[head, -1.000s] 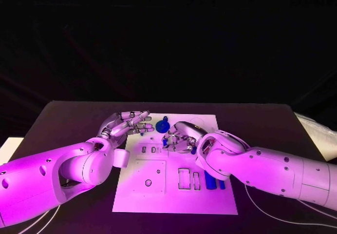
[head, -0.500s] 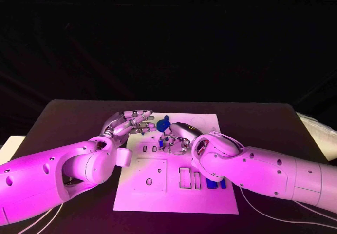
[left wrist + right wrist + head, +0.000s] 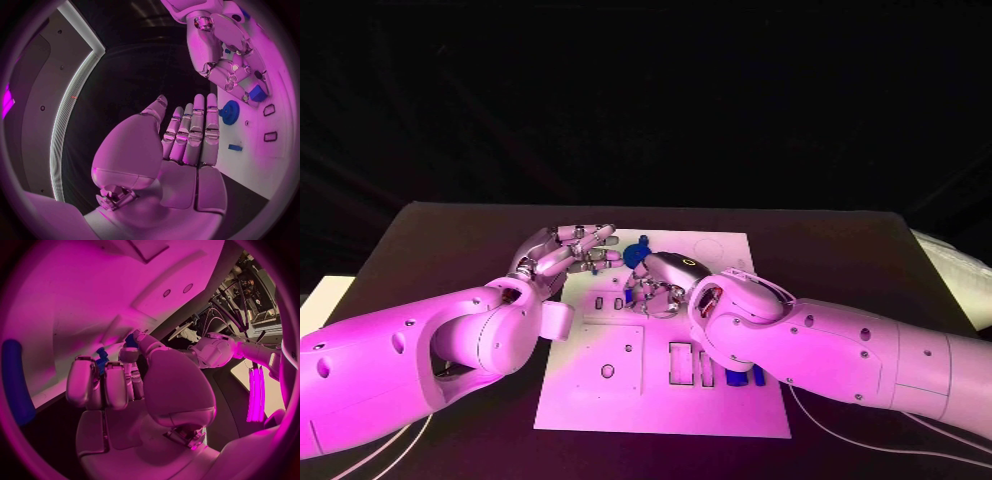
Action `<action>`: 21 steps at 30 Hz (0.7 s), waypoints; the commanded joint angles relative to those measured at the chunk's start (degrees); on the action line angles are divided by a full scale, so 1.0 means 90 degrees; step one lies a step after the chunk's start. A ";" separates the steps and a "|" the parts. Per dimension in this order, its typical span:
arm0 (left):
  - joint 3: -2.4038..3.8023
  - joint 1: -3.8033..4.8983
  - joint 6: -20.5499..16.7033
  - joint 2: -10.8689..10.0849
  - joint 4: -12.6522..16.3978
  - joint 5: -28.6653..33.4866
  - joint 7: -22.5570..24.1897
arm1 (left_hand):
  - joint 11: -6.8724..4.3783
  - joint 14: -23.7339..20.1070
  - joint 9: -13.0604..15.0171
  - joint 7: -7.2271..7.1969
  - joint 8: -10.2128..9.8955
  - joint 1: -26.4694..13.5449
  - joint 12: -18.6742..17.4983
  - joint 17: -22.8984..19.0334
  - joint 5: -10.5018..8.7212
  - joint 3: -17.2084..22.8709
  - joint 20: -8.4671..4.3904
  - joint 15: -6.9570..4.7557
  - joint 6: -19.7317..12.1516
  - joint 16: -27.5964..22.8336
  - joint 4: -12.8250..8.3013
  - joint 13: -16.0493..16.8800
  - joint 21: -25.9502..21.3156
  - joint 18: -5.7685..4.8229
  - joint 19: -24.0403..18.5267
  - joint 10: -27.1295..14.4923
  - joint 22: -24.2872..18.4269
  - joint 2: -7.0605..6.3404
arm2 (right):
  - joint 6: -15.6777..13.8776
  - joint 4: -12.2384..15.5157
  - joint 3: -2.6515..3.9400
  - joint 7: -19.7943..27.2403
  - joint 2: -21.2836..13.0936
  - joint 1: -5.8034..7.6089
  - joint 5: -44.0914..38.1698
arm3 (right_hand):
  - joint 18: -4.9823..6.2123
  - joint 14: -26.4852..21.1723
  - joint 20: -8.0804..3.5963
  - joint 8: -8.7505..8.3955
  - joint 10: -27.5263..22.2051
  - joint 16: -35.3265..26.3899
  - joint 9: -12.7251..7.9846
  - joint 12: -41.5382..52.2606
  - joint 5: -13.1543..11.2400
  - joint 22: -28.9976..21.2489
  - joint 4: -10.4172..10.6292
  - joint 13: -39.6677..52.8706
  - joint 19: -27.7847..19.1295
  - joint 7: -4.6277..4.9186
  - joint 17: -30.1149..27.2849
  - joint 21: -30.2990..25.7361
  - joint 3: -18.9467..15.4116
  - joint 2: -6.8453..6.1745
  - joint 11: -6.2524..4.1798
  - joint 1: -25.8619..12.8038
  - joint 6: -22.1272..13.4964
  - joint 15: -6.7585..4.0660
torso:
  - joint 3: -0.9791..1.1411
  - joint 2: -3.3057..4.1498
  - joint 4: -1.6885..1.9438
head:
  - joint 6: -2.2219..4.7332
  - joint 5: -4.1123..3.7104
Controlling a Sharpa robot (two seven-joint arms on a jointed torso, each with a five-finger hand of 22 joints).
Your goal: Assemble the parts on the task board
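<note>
The white task board (image 3: 596, 400) lies mid-table. My right hand (image 3: 664, 284) is curled over its middle slots and pinches a small blue part (image 3: 640, 293) at its fingertips; the left wrist view shows that hand (image 3: 228, 55) with the blue part (image 3: 256, 93) just above the board. In the right wrist view the blue part (image 3: 101, 360) sits between the fingers (image 3: 115, 385). My left hand (image 3: 571, 251) hovers at the board's far left edge, fingers spread and holding nothing. A blue gear (image 3: 639, 256) stands on the board between the two hands.
Two blue cylinders (image 3: 736, 378) lie beside the rectangular slots near my right forearm. A small blue piece (image 3: 235, 147) lies on the board near the gear (image 3: 230, 111). The dark table (image 3: 848, 250) surrounds the board.
My right hand with the blue part has crept a little left and farther along the board, its arm following. The left hand has barely shifted.
</note>
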 commanded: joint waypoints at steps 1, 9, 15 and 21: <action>0.0003 0.0002 0.0048 0.0018 0.0012 -0.0001 0.0024 | 0.0003 0.0021 -0.0003 0.0040 -0.0028 -0.0008 -0.0012 0.0005 0.0000 0.0000 -0.0015 -0.0015 0.0047 -0.0035 -0.0033 -0.0004 -0.0036 0.0118 0.0046 0.0028 -0.0008 0.0040 | 0.0179 -0.0027 -0.0008 -0.0078 0.0035 -0.0006 -0.0274 | 0.0037 0.0337 0.0016 0.0038 -0.0045 0.0008 0.0023 -0.0039 -0.0026 -0.0007 -0.0004 -0.0005 -0.0011 0.0013 -0.0007 -0.0031 0.0026 -0.0038 0.0011 -0.0043 0.0046 -0.0001 | 0.0001 0.0004 0.0003 | 0.0009 0.0012; 0.0003 0.0002 0.0053 0.0027 0.0013 -0.0001 0.0022 | 0.0003 0.0021 -0.0003 0.0040 -0.0028 -0.0008 -0.0012 0.0005 0.0000 0.0000 -0.0015 -0.0015 0.0047 -0.0035 -0.0033 -0.0004 -0.0036 0.0118 0.0046 0.0028 -0.0008 0.0040 | 0.0290 -0.0046 -0.0027 -0.0102 0.0062 -0.0009 -0.0353 | 0.0045 0.0331 0.0022 0.0025 -0.0073 -0.0014 0.0014 -0.0083 -0.0041 -0.0049 -0.0004 -0.0042 -0.0032 0.0024 -0.0034 -0.0051 0.0021 -0.0073 0.0022 -0.0081 0.0025 0.0008 | 0.0002 0.0001 0.0006 | -0.0011 0.0021; 0.0003 0.0002 0.0089 0.0030 0.0009 -0.0001 0.0009 | 0.0003 0.0021 -0.0003 0.0040 -0.0028 -0.0008 -0.0012 0.0005 0.0000 0.0000 -0.0015 -0.0015 0.0047 -0.0035 -0.0033 -0.0004 -0.0036 0.0118 0.0046 0.0028 -0.0008 0.0040 | 0.0363 -0.0030 -0.0031 -0.0151 0.0046 -0.0016 -0.0418 | 0.0056 0.0323 0.0037 -0.0007 -0.0168 -0.0040 -0.0005 -0.0238 -0.0062 -0.0110 0.0016 -0.0171 -0.0062 0.0051 -0.0061 -0.0083 -0.0003 -0.0139 0.0045 -0.0168 -0.0029 0.0026 | 0.0005 0.0000 -0.0012 | -0.0019 0.0044; 0.0003 0.0002 0.0117 0.0034 0.0001 -0.0001 -0.0007 | 0.0003 0.0020 -0.0004 0.0040 -0.0030 -0.0002 -0.0015 0.0008 0.0001 0.0013 -0.0016 -0.0016 0.0047 -0.0039 -0.0043 -0.0005 -0.0041 0.0118 0.0047 0.0027 -0.0009 0.0047 | 0.0430 0.0016 -0.0032 -0.0208 0.0004 -0.0022 -0.0474 | 0.0062 0.0312 0.0044 -0.0021 -0.0217 -0.0076 -0.0014 -0.0314 -0.0085 -0.0146 0.0009 -0.0234 -0.0081 0.0061 -0.0105 -0.0103 -0.0010 -0.0173 0.0053 -0.0182 -0.0052 0.0034 | 0.0005 0.0000 0.0002 | -0.0039 0.0051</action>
